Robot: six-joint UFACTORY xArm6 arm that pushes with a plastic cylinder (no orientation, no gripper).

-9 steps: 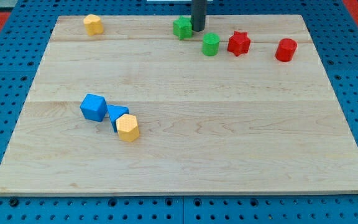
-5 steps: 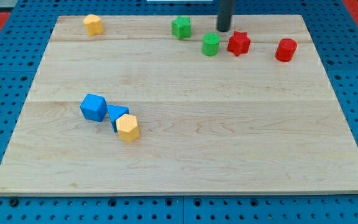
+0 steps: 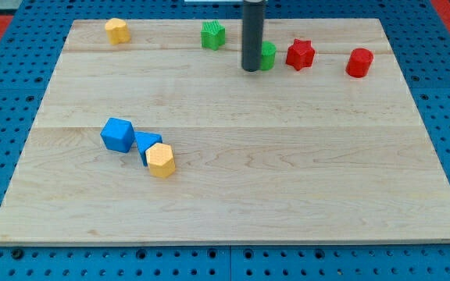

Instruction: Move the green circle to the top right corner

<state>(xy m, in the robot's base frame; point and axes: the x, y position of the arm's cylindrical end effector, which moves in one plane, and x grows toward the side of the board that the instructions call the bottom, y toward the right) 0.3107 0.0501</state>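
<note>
The green circle [image 3: 268, 55] is a small green cylinder near the view's top, right of centre, partly hidden by my rod. My tip [image 3: 251, 69] rests on the board just left of it, touching or nearly touching its left side. A red star [image 3: 300, 54] sits close to the circle's right. A red cylinder [image 3: 358, 62] stands further right, below the board's top right corner.
A green star-shaped block [image 3: 212, 34] lies up and left of my tip. A yellow block [image 3: 116, 30] sits near the top left corner. A blue cube [image 3: 117, 134], a blue triangle [image 3: 145, 144] and a yellow hexagon [image 3: 161, 160] cluster at the lower left.
My tip moved from above the green circle, down and left, to its left side. The green star-shaped block shifted a little to the left. The green circle looks unmoved.
</note>
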